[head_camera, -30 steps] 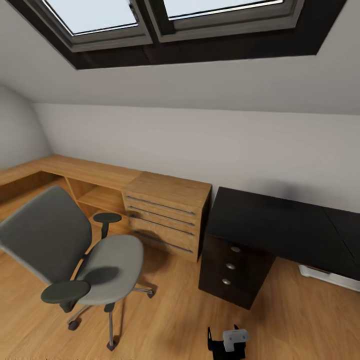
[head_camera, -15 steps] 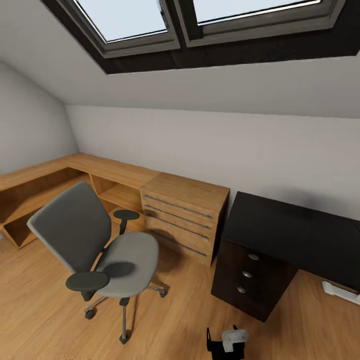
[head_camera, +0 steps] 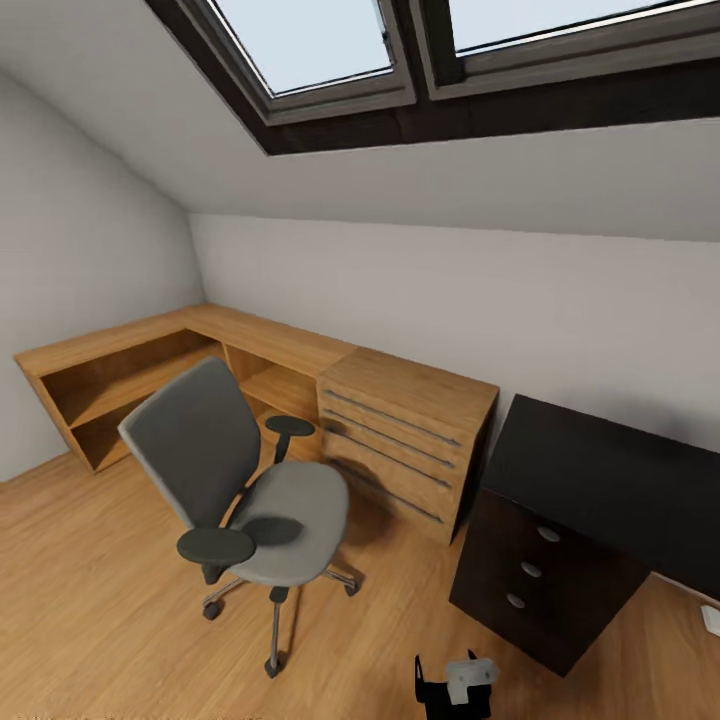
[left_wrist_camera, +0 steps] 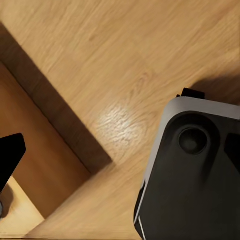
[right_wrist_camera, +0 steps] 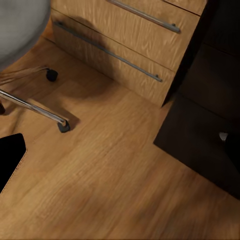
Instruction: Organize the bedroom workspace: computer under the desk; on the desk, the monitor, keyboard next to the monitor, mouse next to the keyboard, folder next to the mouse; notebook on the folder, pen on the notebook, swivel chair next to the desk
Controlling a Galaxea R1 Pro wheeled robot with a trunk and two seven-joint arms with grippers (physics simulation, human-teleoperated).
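The grey swivel chair (head_camera: 285, 510) stands on the wooden floor left of centre, its seat bare, and its wheeled legs (right_wrist_camera: 47, 112) show in the right wrist view. The black desk (head_camera: 610, 480) with its three-knob drawer unit (head_camera: 530, 570) stands at the right, and the part of its top in view is bare. Monitor, keyboard, mouse, folder, notebook and pen are out of view. My left gripper (left_wrist_camera: 120, 160) hangs open over the floor, one black fingertip (left_wrist_camera: 10, 160) at the edge. My right gripper (right_wrist_camera: 120, 150) is open above the floor between chair and drawer unit.
A light wooden chest (head_camera: 405, 440) with bar handles stands between chair and desk, joined to a low wooden shelf unit (head_camera: 130, 370) along the left wall. A white corner (head_camera: 710, 620) lies on the floor under the desk. My base (left_wrist_camera: 195, 175) is beneath the left gripper.
The camera has turned left, so the whole picture has shifted right; more of the left wall and shelf shows, less of the desk. Chair, chest and desk keep their places.
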